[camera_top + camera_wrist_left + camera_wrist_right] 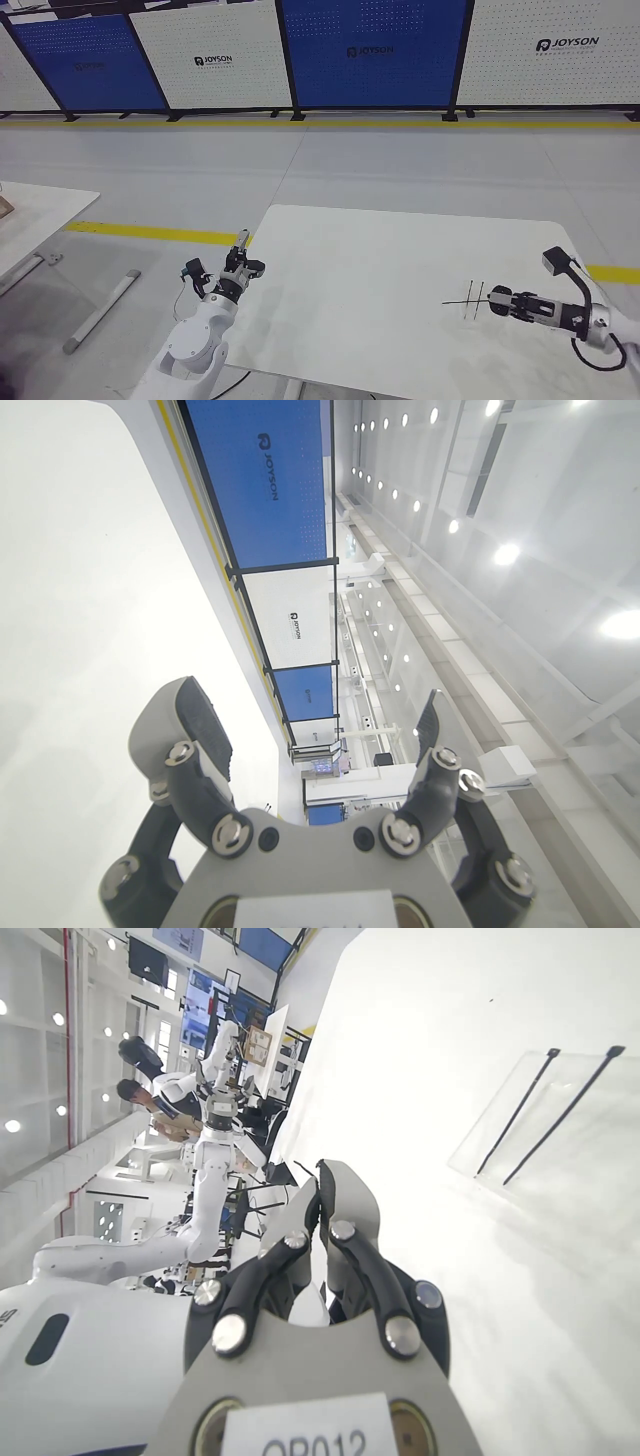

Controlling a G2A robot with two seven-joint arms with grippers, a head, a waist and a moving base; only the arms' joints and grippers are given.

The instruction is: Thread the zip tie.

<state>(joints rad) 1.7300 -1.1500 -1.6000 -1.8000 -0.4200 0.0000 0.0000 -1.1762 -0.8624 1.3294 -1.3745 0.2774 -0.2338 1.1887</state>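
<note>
A thin black plastic zip tie (465, 300) sits in the right gripper (494, 296) over the right part of the white worktop (380, 290). The top view shows it as a fine dark line running from the jaws toward the middle of the worktop, crossing two more black zip ties (481, 290) that lie side by side. The right wrist view gives little of that length: only a short black sliver (305, 1168) pokes out at the tip of the right gripper (317, 1190), whose jaws are clenched together on it.

That wrist view adds something the top view does not make out. The two loose ties (516, 1112) rest on a clear plastic sheet (600, 1138) lying flat on the worktop (425, 1028), roughly parallel, square heads at the same end, apart from each other and from the gripper.

The left gripper (241, 240) is well away at the worktop's left edge, near its rounded corner. How its jaws stand is hard to judge from above. Its own wrist view settles it: the left gripper (310, 700) is spread wide, ribbed pads (205, 720) facing each other with nothing between them.
</note>
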